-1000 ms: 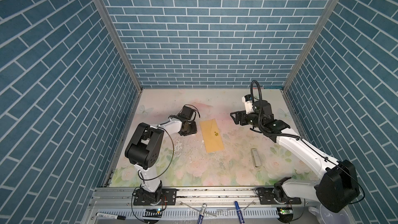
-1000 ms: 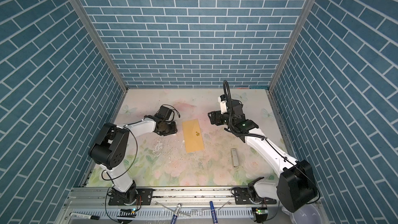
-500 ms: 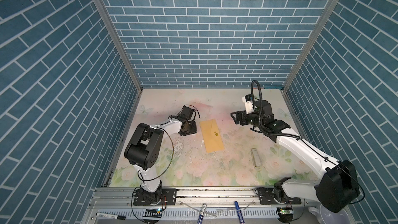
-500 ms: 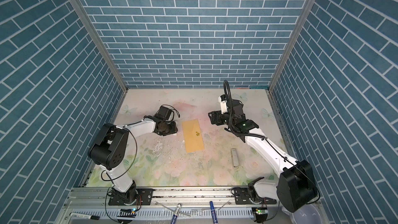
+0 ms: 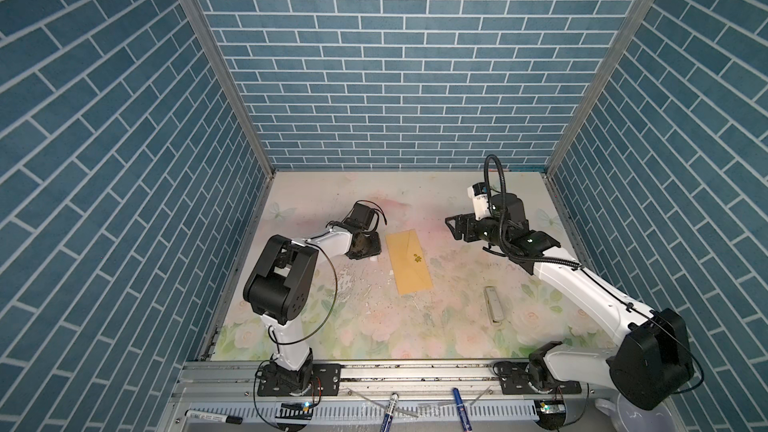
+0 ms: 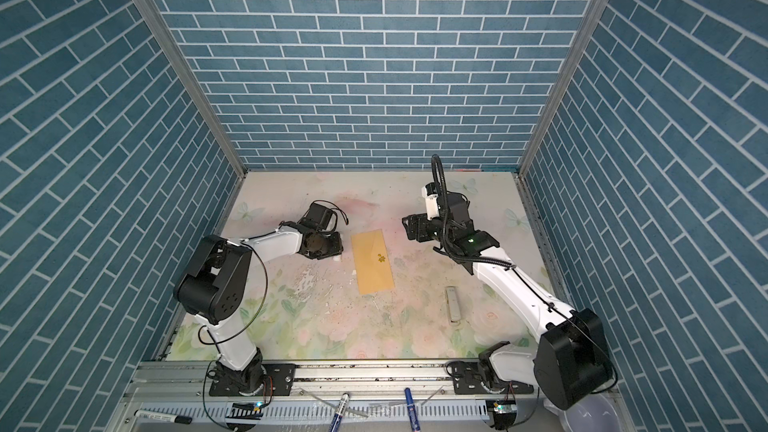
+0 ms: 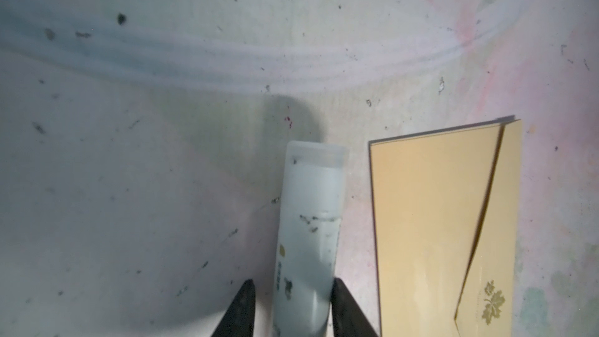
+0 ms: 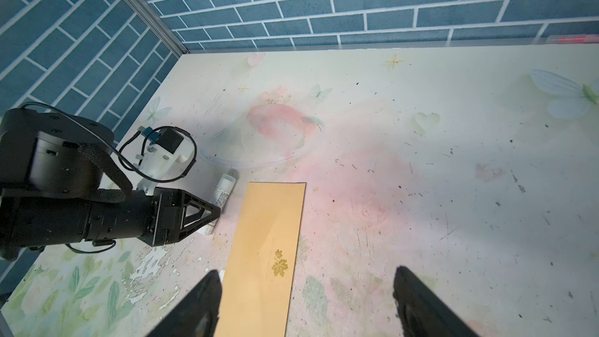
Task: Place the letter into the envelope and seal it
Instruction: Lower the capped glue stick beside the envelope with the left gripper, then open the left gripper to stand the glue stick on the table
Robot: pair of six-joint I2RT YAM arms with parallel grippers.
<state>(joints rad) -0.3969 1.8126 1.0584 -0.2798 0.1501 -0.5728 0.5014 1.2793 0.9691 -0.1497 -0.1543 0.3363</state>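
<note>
Table [image 5: 415,197]: scuffed floral mat.
Envelope [image 5: 409,261]: flat mid-table, flap down; light, thin, bendy, probably slick; best lifted by a long edge.
Right gripper [image 8: 306,273]: fingers spread wide, empty, raised beside the envelope.
Left gripper [image 7: 291,282]: fingers astride white tube [image 7: 311,209], one touching, one apart.
Letter: unseen, possibly inside.
Seal: cannot tell.

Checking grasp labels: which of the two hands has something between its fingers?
The left hand: a white tube lies between its fingers. The right hand is wide open with nothing between its fingers.
</note>
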